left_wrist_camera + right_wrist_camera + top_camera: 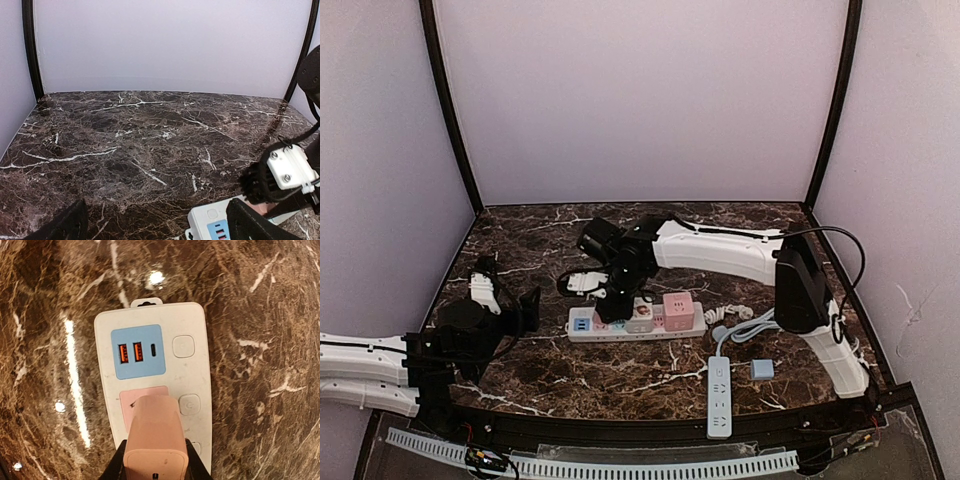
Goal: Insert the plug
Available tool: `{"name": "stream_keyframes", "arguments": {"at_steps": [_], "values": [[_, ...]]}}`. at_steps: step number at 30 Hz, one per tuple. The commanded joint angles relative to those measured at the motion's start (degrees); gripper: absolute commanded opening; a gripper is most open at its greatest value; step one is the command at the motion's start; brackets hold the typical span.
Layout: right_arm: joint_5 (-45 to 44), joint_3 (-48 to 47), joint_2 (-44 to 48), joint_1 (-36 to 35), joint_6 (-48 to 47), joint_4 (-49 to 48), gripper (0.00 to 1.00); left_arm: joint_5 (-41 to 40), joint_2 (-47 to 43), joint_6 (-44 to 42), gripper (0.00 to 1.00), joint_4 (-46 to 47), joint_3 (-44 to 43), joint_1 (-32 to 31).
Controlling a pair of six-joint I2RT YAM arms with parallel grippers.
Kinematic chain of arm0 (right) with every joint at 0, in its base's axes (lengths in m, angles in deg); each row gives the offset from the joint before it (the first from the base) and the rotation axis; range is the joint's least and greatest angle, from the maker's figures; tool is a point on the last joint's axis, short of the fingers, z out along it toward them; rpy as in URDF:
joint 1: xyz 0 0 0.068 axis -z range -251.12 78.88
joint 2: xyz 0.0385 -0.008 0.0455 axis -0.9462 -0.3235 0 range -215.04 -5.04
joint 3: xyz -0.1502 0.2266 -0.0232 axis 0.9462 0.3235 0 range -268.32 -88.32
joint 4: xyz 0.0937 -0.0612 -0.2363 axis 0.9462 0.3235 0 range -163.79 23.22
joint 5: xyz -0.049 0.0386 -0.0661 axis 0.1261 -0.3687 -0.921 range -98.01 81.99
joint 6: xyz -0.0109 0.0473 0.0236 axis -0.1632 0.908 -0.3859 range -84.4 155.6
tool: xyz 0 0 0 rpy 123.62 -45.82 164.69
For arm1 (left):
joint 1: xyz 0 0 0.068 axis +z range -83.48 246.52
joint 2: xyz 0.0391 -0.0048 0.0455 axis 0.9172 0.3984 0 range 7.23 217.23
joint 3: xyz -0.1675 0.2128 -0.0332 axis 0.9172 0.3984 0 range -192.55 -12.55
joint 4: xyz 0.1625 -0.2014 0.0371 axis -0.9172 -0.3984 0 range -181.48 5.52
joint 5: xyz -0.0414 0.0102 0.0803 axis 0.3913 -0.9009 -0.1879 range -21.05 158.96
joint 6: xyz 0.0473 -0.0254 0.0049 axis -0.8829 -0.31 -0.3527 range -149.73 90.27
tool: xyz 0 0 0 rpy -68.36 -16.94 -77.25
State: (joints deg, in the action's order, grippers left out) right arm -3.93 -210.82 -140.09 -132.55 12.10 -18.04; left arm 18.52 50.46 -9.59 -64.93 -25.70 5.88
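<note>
A pale pink, boxy plastic plug [152,432], clenched between the black right fingers [117,469]. Beneath lies the dark brown marble table [260,315], bearing a white rectangular power strip [192,320]. The plug meets the strip's pink socket panel [127,400], beside a blue USB panel [137,351]. The black left fingers [65,227] are spread wide, released.

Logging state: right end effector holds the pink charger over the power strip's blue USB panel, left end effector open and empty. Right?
Not quite. The right end effector holds the pink charger over the power strip's pink socket panel; the right wrist view shows the blue USB panel uncovered beyond it. The left end effector is open and empty.
</note>
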Motion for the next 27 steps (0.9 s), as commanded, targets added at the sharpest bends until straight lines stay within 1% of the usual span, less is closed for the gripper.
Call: {"name": "stream_keyframes", "arguments": {"at_steps": [1,4,6,10,14,20,24,27], "values": [[2.27,7.13,2.81,-3.53,1.64,9.81,0.00,-0.90,-1.49,-0.28,0.96,-0.71,-0.19,0.10],[0.99,9.87,4.32,-4.81,1.05,9.19,0.00,-1.05,-2.32,-0.21,0.96,-0.89,0.15,0.16],[0.83,9.66,3.80,-5.17,0.74,9.63,0.00,-1.04,-2.65,-0.13,0.96,-1.09,0.14,0.17],[0.97,5.90,0.00,-5.36,-0.47,11.69,0.00,-1.06,-2.87,-0.02,0.96,-1.35,0.22,0.16],[-2.33,2.85,-4.27,-6.09,-2.46,12.53,0.00,-1.29,-2.88,-0.06,0.96,-1.40,0.23,0.17],[-3.15,-0.65,-9.55,-7.72,-7.86,13.16,0.00,-1.64,-2.80,-0.21,0.96,-1.15,0.38,0.17],[-2.12,-3.60,-12.53,-8.34,-9.53,13.48,0.00,-1.54,-2.99,-0.28,0.96,-1.29,0.32,0.17],[-1.24,-2.88,-13.39,-8.44,-9.61,13.69,0.00,-1.44,-3.45,-0.28,0.96,-1.56,0.40,0.16]]}}
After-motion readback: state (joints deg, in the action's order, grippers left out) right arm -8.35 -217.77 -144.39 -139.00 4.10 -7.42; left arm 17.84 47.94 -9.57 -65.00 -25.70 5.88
